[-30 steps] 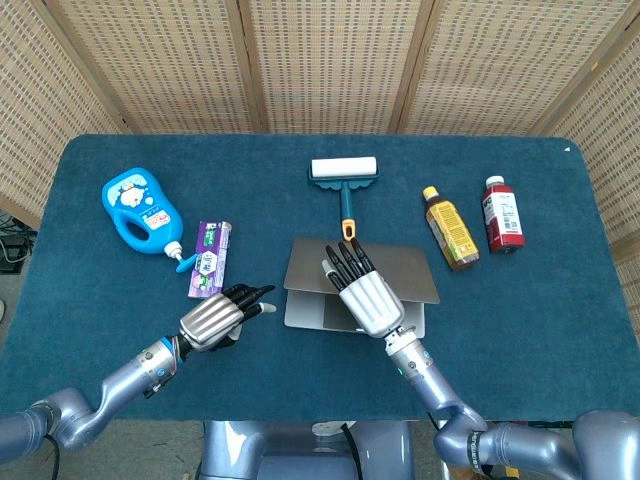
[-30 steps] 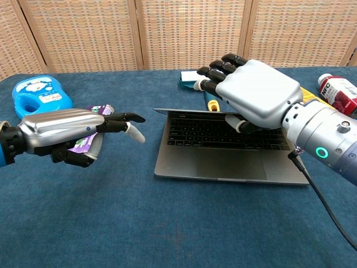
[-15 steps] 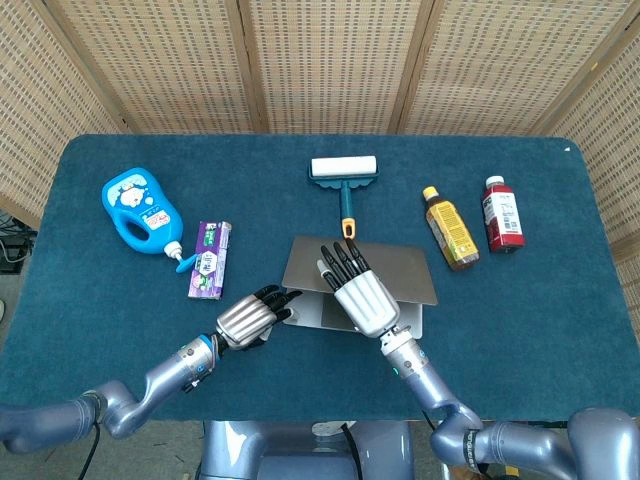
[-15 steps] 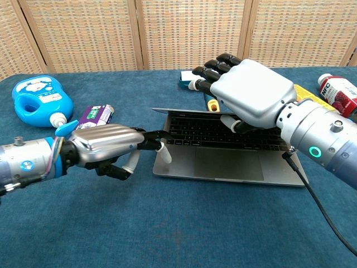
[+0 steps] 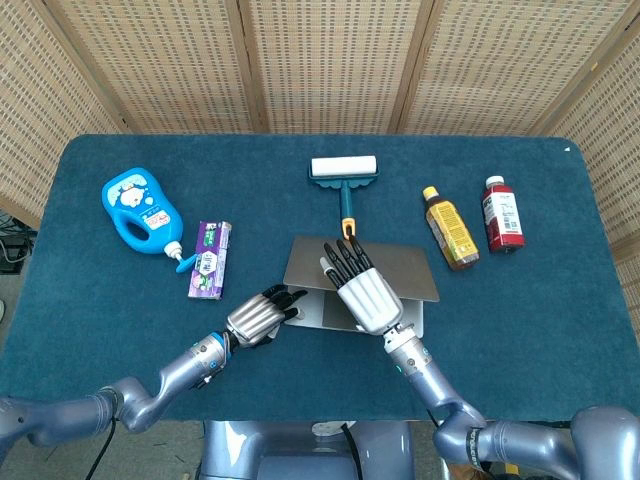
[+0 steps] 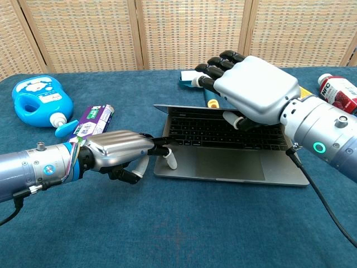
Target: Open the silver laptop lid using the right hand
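Since the earlier frames the left hand point(image 6: 120, 152) has crossed from beside the purple toothpaste box point(image 5: 210, 258) to the silver laptop point(image 6: 228, 162), fingertips now on its near-left corner, gripping nothing. The right hand point(image 6: 254, 89) stays over the keyboard, fingers extended at the lid's top edge; whether it grips the lid cannot be told. The laptop lies mid-table, lid partly raised, on a dark blue cloth point(image 5: 520, 330). Woven rattan screens point(image 5: 330, 60) enclose the table behind.
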Motion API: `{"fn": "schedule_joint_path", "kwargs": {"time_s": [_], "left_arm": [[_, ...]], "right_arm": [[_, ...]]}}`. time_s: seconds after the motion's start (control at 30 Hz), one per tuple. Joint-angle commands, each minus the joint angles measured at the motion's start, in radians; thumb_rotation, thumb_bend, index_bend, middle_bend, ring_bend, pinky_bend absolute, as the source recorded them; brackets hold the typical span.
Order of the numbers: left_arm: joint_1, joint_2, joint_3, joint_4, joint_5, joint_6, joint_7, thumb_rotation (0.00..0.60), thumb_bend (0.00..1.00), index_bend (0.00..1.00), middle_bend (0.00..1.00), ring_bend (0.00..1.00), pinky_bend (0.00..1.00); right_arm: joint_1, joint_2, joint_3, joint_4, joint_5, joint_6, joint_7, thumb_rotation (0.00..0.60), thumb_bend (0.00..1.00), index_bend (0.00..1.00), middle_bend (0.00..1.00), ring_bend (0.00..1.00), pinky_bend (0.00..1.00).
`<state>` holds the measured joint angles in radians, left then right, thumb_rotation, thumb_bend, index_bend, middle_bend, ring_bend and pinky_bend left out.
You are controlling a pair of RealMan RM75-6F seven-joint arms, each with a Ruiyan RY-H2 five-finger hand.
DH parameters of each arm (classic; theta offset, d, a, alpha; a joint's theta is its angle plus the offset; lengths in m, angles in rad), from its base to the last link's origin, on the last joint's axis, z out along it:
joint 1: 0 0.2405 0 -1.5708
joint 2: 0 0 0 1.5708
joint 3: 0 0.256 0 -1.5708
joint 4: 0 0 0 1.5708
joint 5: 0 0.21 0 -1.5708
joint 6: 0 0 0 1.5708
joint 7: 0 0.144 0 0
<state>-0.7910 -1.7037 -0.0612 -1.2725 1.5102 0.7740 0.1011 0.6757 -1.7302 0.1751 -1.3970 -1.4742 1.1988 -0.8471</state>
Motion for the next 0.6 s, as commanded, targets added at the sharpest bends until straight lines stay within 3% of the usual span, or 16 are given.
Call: {"fn": "schedule_joint_path", "kwargs": {"time_s": [0.03, 0.6], "left_arm": [[-0.004, -0.009, 0.003, 0.012, -0.005, 0.0, -0.001, 0.6, 1.0, 0.26, 0.04, 0.17, 0.09], [-0.017, -0.025, 0.018, 0.033, -0.045, -0.002, 0.026, 0.6, 1.0, 0.26, 0.05, 0.17, 0.09]], "right_arm": [[0.001, 0.001, 0.0, -0.002, 0.003, -0.001, 0.001, 0.6, 0.64, 0.16, 0.12, 0.05, 0.1], [0.0, 0.093, 0.045, -0.012, 0.05, 0.005, 0.01, 0.6, 0.64, 0.16, 0.12, 0.05, 0.1]]}}
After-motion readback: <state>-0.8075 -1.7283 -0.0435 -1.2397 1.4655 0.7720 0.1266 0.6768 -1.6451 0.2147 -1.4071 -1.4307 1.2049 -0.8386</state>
